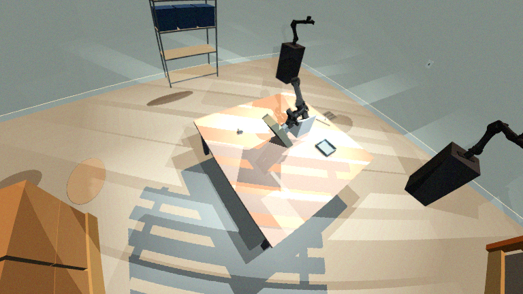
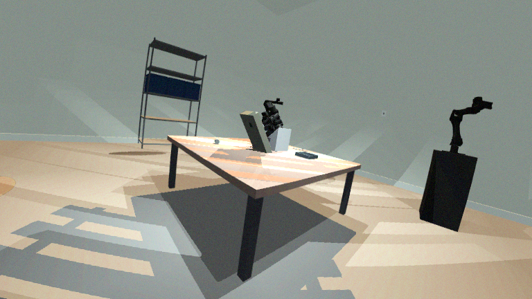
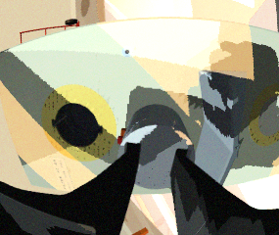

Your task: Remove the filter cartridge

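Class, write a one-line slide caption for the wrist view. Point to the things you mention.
The jaws grip the dark filter cartridge [image 3: 154,171], beside the panel's yellow-ringed hole [image 3: 107,110].

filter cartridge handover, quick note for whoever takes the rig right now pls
Gripper: shut on the cartridge, held in front of the panel.
Panel: its yellow-ringed opening stands dark and unfilled.
Tray: on the table, apart from the gripper.
Done: cartridge out of the panel.
Left: carry it to the tray, set it at rest on the tray floor, open the gripper, back off touching nothing.
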`<state>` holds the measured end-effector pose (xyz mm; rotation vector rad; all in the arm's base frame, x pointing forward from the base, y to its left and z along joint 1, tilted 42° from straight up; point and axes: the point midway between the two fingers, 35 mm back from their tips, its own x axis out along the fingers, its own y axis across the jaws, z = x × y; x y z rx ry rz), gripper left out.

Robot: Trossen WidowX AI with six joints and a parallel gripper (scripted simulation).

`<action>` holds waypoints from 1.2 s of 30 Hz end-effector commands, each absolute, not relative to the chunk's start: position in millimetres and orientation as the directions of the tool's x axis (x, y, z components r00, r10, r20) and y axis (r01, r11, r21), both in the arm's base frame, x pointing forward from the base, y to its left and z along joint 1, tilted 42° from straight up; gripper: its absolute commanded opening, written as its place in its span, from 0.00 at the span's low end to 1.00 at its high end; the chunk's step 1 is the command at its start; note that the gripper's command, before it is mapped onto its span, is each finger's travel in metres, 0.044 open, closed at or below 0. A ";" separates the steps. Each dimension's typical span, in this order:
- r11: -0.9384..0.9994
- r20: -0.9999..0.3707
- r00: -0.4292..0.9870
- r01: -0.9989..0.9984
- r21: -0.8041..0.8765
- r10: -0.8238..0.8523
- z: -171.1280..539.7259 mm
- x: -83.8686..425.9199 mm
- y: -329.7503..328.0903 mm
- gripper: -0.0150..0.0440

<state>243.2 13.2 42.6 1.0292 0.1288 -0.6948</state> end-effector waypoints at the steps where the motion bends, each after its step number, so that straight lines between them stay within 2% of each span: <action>1: 0.322 -0.410 0.782 0.584 0.745 -0.469 43.4 244.1 13.8 0.44; 8: 0.326 -0.410 0.785 0.582 0.745 -0.463 40.5 241.1 11.8 0.44; 15: 0.324 -0.410 0.786 0.581 0.746 -0.463 85.8 277.8 49.4 0.44; 19: 0.324 -0.410 0.786 0.581 0.747 -0.463 91.5 280.8 53.1 0.44; 26: 0.323 -0.414 0.787 0.581 0.747 -0.458 134.5 280.8 95.9 0.75; 32: 0.324 -0.412 0.788 0.579 0.748 -0.457 140.8 279.7 100.8 1.00; 34: 0.378 -0.422 0.778 0.606 0.700 -0.465 137.1 279.1 97.4 0.91; 36: 0.513 -0.450 0.749 0.661 0.547 -0.486 127.0 277.1 87.8 0.82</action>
